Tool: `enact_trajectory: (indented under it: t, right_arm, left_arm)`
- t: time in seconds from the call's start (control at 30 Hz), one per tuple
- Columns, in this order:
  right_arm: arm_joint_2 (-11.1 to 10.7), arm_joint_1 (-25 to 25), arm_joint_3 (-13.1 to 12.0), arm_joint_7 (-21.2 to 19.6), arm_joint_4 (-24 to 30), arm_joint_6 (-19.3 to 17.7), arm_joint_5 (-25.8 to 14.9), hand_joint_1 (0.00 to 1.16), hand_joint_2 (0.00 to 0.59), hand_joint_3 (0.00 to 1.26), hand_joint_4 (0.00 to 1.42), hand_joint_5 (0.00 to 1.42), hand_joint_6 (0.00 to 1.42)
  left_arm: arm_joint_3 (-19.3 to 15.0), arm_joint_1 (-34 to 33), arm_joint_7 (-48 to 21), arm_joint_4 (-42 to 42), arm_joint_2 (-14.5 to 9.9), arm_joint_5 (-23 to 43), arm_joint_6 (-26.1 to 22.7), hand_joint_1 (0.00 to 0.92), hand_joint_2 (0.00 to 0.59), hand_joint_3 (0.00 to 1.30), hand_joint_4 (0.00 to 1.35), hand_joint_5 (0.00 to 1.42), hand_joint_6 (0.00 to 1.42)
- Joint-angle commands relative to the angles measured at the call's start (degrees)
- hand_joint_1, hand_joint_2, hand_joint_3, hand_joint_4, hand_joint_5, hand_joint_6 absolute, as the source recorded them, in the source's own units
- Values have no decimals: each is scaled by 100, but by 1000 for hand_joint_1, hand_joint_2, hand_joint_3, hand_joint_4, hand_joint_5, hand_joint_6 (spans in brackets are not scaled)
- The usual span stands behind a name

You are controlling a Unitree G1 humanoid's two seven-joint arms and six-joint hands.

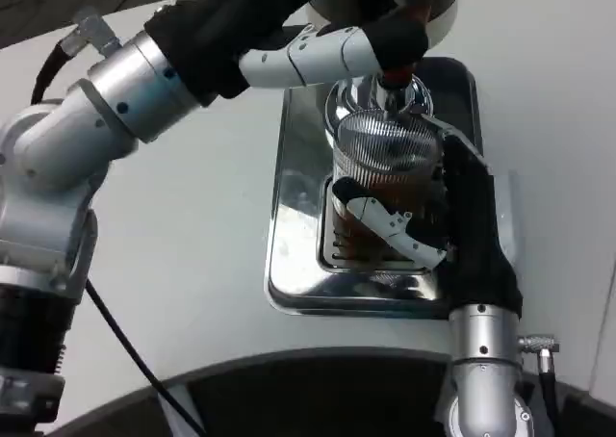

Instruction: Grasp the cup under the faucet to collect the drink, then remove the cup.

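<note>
No readable writing or brand marks anywhere; nothing legible on the cup, the faucet or the tray.

Cup [383, 172]: clear ribbed plastic, upright, sitting over the slotted grate [339, 244] of the chrome drip tray [289, 216], right of centre on the white table [192, 244]. Reddish-brown drink is showing through the lower part of the cup; the upper ribbed part is looking clear. The cup's rim is sitting directly below the chrome faucet [377, 95], very close to it; cannot tell if they are touching.

Right hand [423, 220] is reaching in from the near right edge, silver forearm rising from the bottom of the view, black back of the hand running up along the cup's right side. Its white-and-black fingers [385, 223] are wrapping across the cup's near face at the lower half, curled against the wall and gripping it. The thumb side is hidden behind the cup, so cannot tell how it is lying.

Left hand [361, 52] is coming in from the far left, silver forearm angling across the table from the left edge, black wrist sleeve, white finger segments stretching rightward. Its fingers are open at the faucet's lever [402, 71], a small red part showing beneath the black fingertips. Exact finger spread at the lever is hard to make out, they are mostly spread.

A black cable [115, 336] is hanging beside the left arm across the table's near left.
</note>
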State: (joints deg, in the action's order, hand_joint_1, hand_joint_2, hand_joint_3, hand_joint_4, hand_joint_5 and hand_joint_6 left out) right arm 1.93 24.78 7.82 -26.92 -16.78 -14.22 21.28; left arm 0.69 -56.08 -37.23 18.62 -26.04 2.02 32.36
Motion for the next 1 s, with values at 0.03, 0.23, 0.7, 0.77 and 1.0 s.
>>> enact_trajectory:
  t: [0.03, 0.23, 0.7, 0.77, 1.0]
  right_arm:
    - [16, -213, -37, -38, 58, 86, 65, 898, 210, 554, 687, 824, 630]
    - [-13, -280, -96, -18, 197, 77, 82, 903, 207, 568, 697, 843, 662]
    - [-59, -396, -323, -29, 416, 111, 67, 911, 195, 622, 733, 913, 747]
    - [-74, -406, -354, -23, 439, 111, 72, 911, 192, 627, 733, 921, 756]
    - [-151, -507, -475, 2, 597, 111, 37, 915, 184, 646, 761, 954, 815]
  left_arm:
    - [-202, 267, 111, -504, -114, 222, -235, 0, 118, 237, 206, 266, 219]
    - [-413, 733, 187, -1188, -191, 338, -654, 0, 117, 242, 217, 272, 223]
    - [-832, 2042, 485, -2381, -277, 451, -1403, 0, 117, 260, 241, 286, 228]
    - [-871, 2231, 542, -2491, -297, 430, -1462, 0, 117, 261, 242, 287, 228]
    - [-1018, 3020, 780, -2924, -306, 344, -1640, 0, 117, 263, 251, 288, 230]
